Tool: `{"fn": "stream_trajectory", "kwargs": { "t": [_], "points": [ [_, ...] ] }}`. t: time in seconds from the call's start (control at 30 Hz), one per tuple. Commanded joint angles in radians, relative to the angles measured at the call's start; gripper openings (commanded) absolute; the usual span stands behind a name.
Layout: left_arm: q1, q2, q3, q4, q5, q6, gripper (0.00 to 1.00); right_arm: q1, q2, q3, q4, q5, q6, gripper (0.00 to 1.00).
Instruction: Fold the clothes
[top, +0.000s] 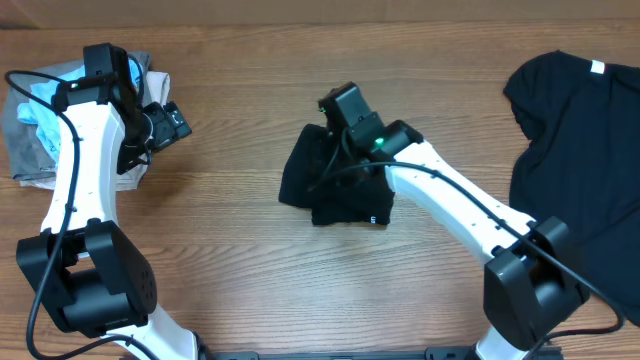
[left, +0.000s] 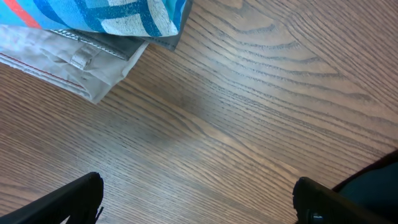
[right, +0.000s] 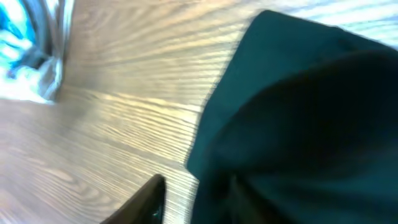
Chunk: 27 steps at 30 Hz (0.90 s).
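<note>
My left end effector (left: 198, 186) hangs wide open over the table (top: 250, 260) at nine o'clock. My right end effector (top: 340, 125) hangs above the folded black T-shirt (top: 335, 190) at centre, partly open. A spread black T-shirt (top: 580, 150) lies at three o'clock.

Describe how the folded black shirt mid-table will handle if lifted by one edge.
The folded black shirt would probably sag and unfold: its outline is soft and rumpled. It looks light, a thin low bundle. Pushed across the wooden table, it would likely bunch rather than slide whole.
</note>
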Motion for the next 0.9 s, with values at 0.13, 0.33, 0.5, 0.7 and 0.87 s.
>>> {"fn": "stream_trajectory", "kwargs": {
  "t": [0.13,0.33,0.5,0.7,0.87],
  "points": [
    [-0.009,-0.007,0.012,0.0,0.01,0.002,1.0,-0.024,-0.026,0.079,-0.04,-0.111,-0.111,0.65],
    [-0.009,-0.007,0.012,0.0,0.01,0.002,1.0,-0.12,-0.077,0.133,-0.153,-0.112,-0.09,0.21],
    [-0.009,-0.007,0.012,0.0,0.01,0.002,1.0,-0.151,-0.045,0.113,-0.187,-0.112,-0.09,0.04],
    [-0.009,-0.007,0.012,0.0,0.01,0.002,1.0,-0.151,0.026,0.047,-0.071,-0.116,-0.09,0.04],
    [-0.009,-0.007,0.012,0.0,0.01,0.002,1.0,-0.151,0.113,0.04,0.014,-0.119,-0.09,0.04]
  ]
}}
